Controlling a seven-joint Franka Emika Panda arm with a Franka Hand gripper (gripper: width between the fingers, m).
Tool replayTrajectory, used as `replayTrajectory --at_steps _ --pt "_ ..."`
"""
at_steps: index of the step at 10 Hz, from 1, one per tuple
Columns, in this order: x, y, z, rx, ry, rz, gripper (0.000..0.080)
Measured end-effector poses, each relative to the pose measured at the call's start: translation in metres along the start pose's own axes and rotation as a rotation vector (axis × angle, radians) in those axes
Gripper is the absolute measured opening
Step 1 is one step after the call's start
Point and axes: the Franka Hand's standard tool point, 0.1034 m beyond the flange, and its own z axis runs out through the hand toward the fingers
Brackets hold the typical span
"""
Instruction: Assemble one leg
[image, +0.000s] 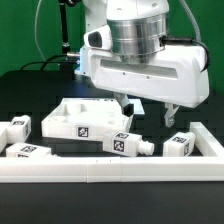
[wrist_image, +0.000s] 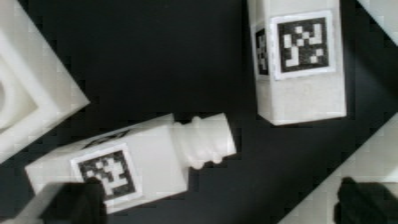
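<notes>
The leg (image: 124, 143) lies on its side on the black worktop (wrist_image: 160, 70), just in front of the square panel (image: 85, 118). Its peg end points toward a second leg (image: 180, 143) nearby. We see the gripper (image: 148, 112) hovering above it, jaws spread and empty. The fingertips (wrist_image: 50, 200), blurred in the wrist view, seem clear of the leg.

No readable words, brands or numbers anywhere. Only black-and-white square tags, coded patterns not legible as text: two on the leg (wrist_image: 151, 160), two on a second leg (wrist_image: 299, 65), one on the panel (image: 70, 122), and two on each of two more legs at the left.
</notes>
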Motion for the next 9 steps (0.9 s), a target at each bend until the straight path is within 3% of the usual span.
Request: replayTrajectory --at_steps 1,3,5,9 --pt "-0.001 -0.015 0.002 0.009 0.008 -0.044 0.0650" --pt "0.003 -0.017 -0.002 0.001 -0.091 -0.070 0.0650" --pt "0.002 -0.005 0.000 -0.038 -0.232 -0.076 0.0650" --pt "0.002 -0.004 0.010 -0.097 -0.451 -0.124 0.0650"
